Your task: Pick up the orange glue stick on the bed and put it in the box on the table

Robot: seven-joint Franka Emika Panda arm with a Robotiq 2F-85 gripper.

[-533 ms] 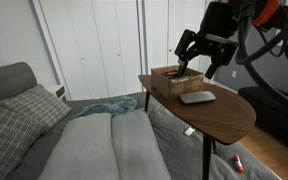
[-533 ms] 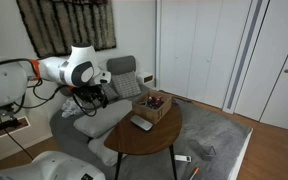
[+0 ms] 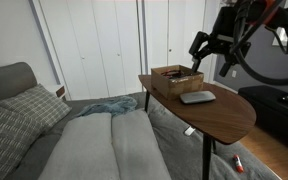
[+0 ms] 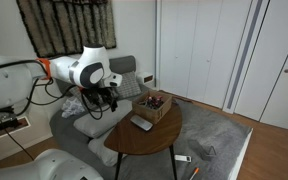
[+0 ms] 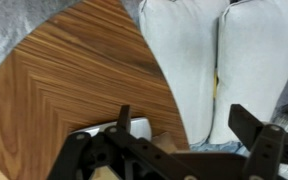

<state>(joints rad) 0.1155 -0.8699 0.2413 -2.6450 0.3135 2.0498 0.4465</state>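
A thin orange-yellow sliver, seemingly the glue stick [image 5: 217, 85], lies in the seam between two pale grey bed cushions in the wrist view; I cannot make it out in either exterior view. The open cardboard box [image 3: 176, 79] stands on the round wooden table [image 3: 219, 110], and also shows in an exterior view [image 4: 152, 104]. My gripper [image 3: 212, 47] hangs off to the side of the box, open and empty. It also shows in an exterior view [image 4: 109, 97] and in the wrist view [image 5: 184, 135], where its fingers are spread wide over the table edge.
A flat grey device [image 3: 196, 97] lies on the table beside the box. The bed [image 3: 114, 150] with a plaid pillow [image 3: 9, 125] and a rumpled blue cloth [image 3: 109, 108] lies below. A red item [image 3: 237, 161] is on the floor. White closet doors [image 3: 104, 45] stand behind.
My gripper has shifted rightward in an exterior view. It stays open and empty.
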